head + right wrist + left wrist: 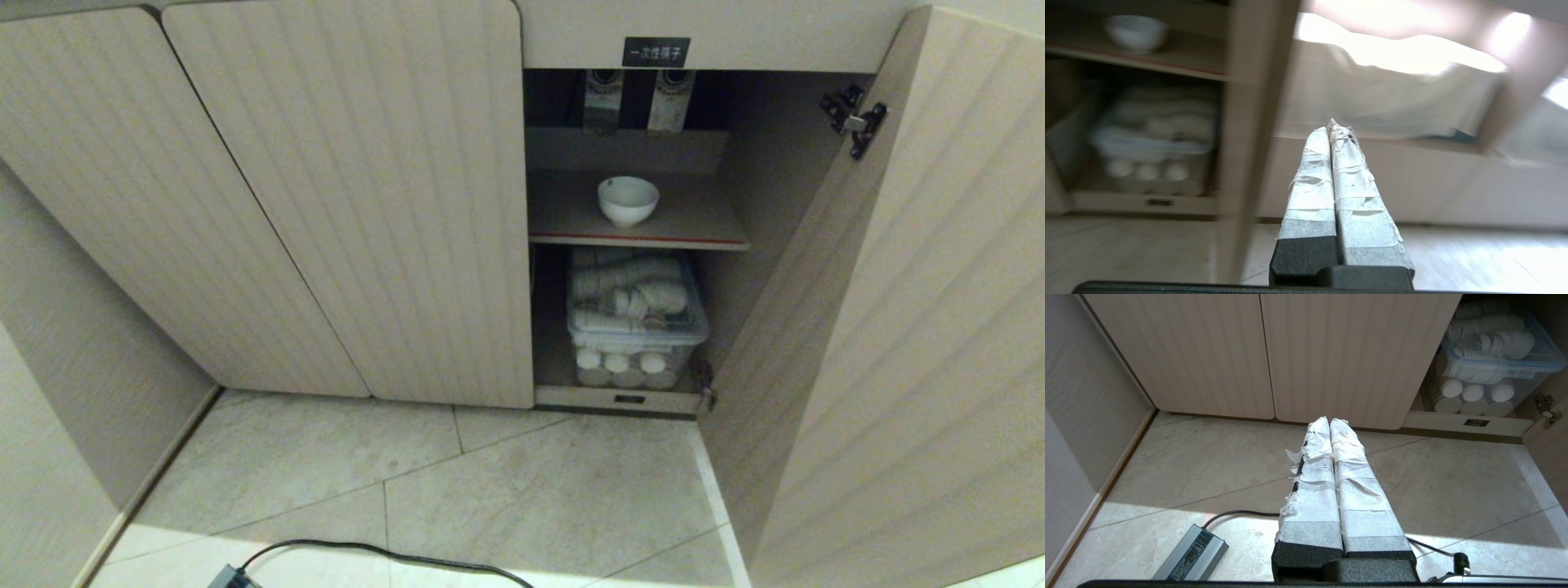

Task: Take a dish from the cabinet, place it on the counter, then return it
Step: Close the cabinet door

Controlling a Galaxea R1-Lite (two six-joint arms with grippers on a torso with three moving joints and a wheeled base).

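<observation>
- While neither arm shows from the head camera, each wrist camera shows its own gripper: the right gripper (1329,127) has two long tapered fingers (1310,179) wrapped in wrinkled white tape, pressed flat together and holding nothing.
- It hangs in the air outside the cabinet (351,204), beside the edge of the open door (1249,122).
- The left gripper (1329,420) has the same frayed, tape-wrapped fingers, likewise clenched on nothing, above the pale stone-look floor tiles (1200,465).
- The dish (627,199), a small round deep white bowl with a narrow foot, stands upright on the red-edged shelf (637,240) inside the open compartment, well apart from both grippers.
- Below the shelf sits a clear plastic box (637,327) packed with ribbed white cups.
- The cabinet doors are beige, vertically fluted, with rounded corners; a small black label (655,51) sits above the opening.
- A grey metal power brick (1192,559) with a black cable lies on the floor.
</observation>
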